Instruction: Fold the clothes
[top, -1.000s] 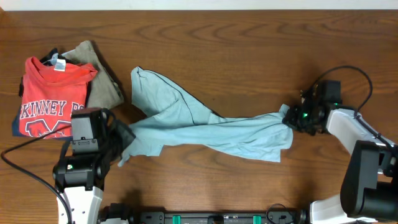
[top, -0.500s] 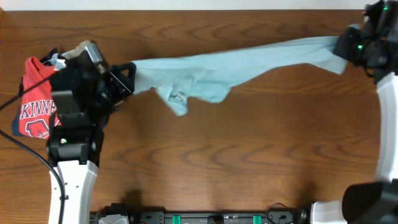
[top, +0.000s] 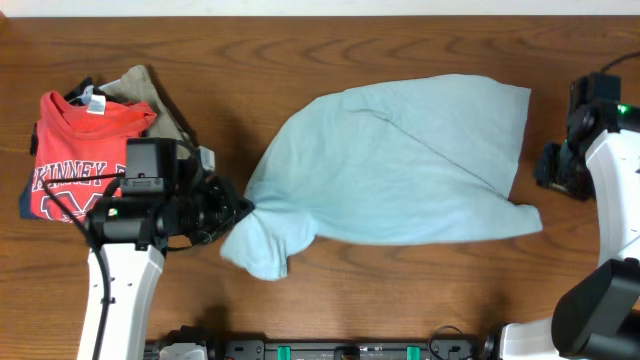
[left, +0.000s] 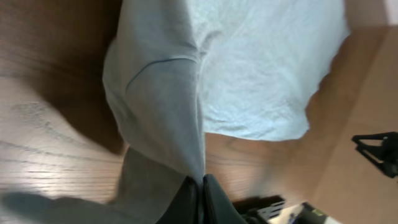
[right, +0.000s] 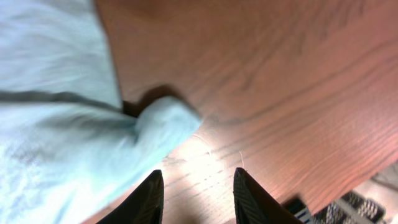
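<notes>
The pale blue-grey garment (top: 400, 165) lies spread across the middle of the table, with a bunched corner at its lower left. My left gripper (top: 238, 208) is shut on that corner; the left wrist view shows the cloth (left: 186, 81) pinched between the black fingers (left: 200, 186). My right gripper (top: 550, 170) is open and empty just right of the garment's right edge. In the right wrist view its fingers (right: 198, 183) are spread over bare wood, with a garment corner (right: 93, 124) ahead to the left.
A folded red T-shirt with white lettering (top: 85, 150) and a folded olive-tan garment (top: 165, 125) lie stacked at the far left, close behind the left arm. Bare wooden table (top: 400, 290) runs along the front.
The garment was stretched taut between both grippers and swung to the far edge; now it lies spread flat. The right gripper has let go and opened. The left gripper moved to the right, still holding its corner.
</notes>
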